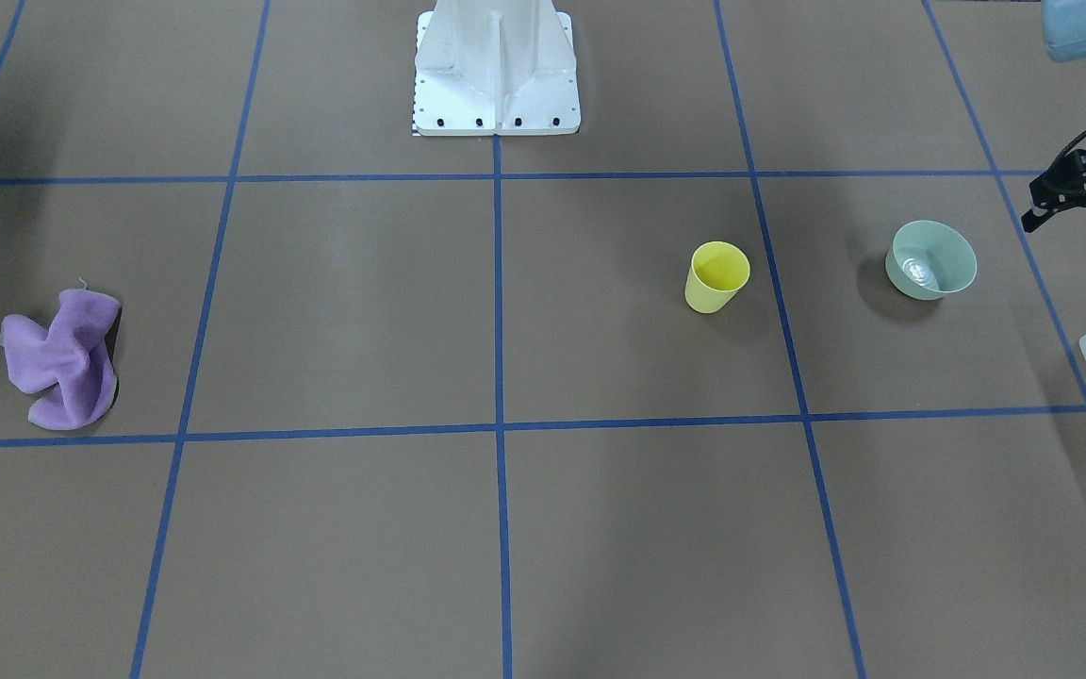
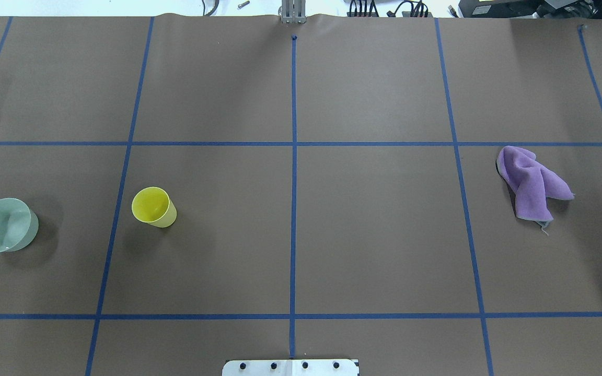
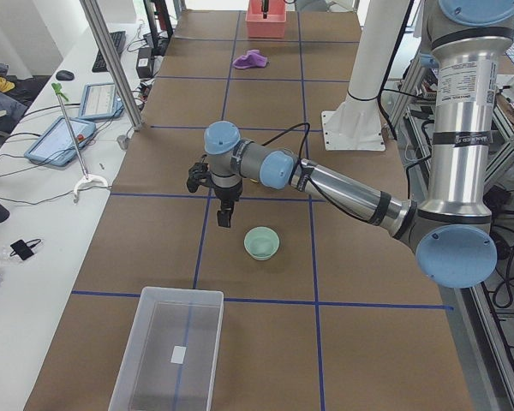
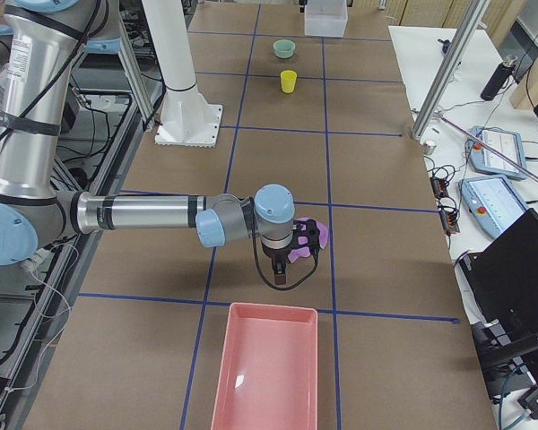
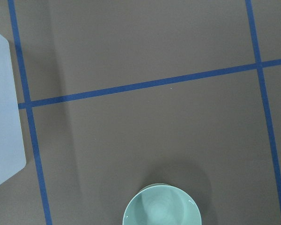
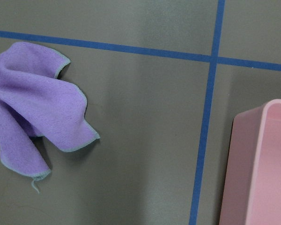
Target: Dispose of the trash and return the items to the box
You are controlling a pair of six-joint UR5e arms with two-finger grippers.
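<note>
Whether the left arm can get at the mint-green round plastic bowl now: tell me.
Probably yes. The left gripper hangs beside the mint-green round bowl, with bare table between them; the pale-yellow plastic cup stands well apart.

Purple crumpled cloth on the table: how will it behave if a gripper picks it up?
The crumpled purple cloth lies in soft folds, so it would probably hang limp from a pinch. It looks thin, so likely light. Pushed, it would probably bunch up rather than slide on the brown table.

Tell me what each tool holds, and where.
Nothing. Left tool hangs empty near the bowl; right tool hangs by the cloth, which lies free.
</note>
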